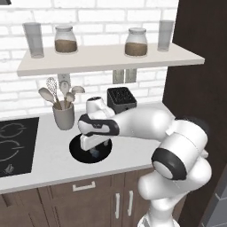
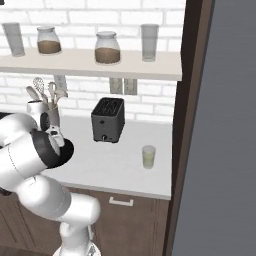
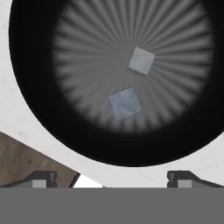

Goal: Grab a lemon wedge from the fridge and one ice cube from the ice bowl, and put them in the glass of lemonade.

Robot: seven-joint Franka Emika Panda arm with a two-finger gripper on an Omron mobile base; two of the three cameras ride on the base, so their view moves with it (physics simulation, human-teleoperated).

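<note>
A round, shallow, matte black ice bowl [image 3: 39, 109] with a ribbed, fanned inner floor sits on a smooth white counter [image 1: 53, 166]; inside it lie two small pale grey-white cubes, one ice cube [image 3: 141, 61] lighter and smaller, another ice cube [image 3: 124, 103] bluer and nearer the fingers, apart from each other; the gripper [image 3: 113, 177] hangs above the bowl's near rim with its two dark fingertips spread wide and nothing between them; the small clear glass of lemonade [image 2: 148, 156], tinted pale yellow-green, stands on the counter in front and to the right of a boxy black toaster [image 2: 108, 120]; on the pale shelf [image 1: 111, 57] stand two lidded jars of brown grains and two tall grey-clear glasses.
</note>
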